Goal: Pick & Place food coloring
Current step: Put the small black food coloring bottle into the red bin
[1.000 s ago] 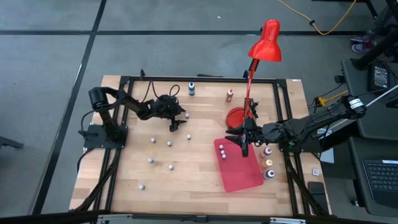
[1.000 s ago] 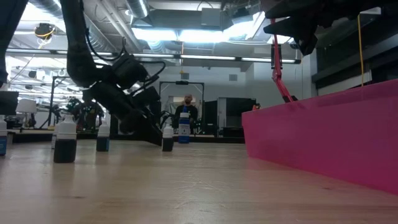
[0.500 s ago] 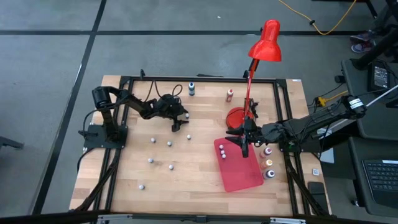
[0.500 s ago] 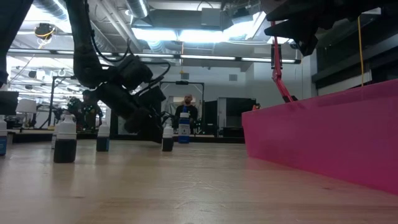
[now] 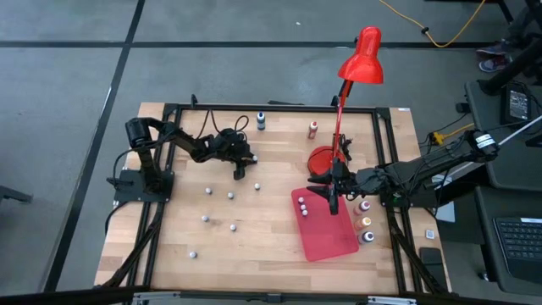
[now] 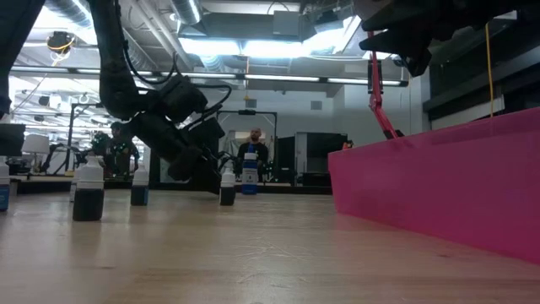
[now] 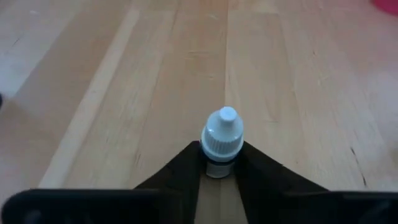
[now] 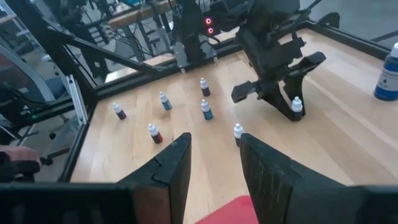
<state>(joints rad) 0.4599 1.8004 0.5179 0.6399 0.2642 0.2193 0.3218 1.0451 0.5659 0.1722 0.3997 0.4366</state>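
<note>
We are at the pick: our left gripper (image 7: 221, 163) is clamped on a tiny dark food coloring bottle with a pale ribbed cap (image 7: 221, 135), standing on the light wooden table (image 5: 254, 229) left of centre. Next we judge a straight lift, then carrying it right toward the red rectangular bin (image 5: 332, 233), where our right gripper (image 5: 330, 200) waits, fingers apart and empty.

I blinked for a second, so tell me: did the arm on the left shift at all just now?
Yes. The left gripper slid toward the red desk lamp side, and its jaws closed on a small food coloring bottle.
</note>
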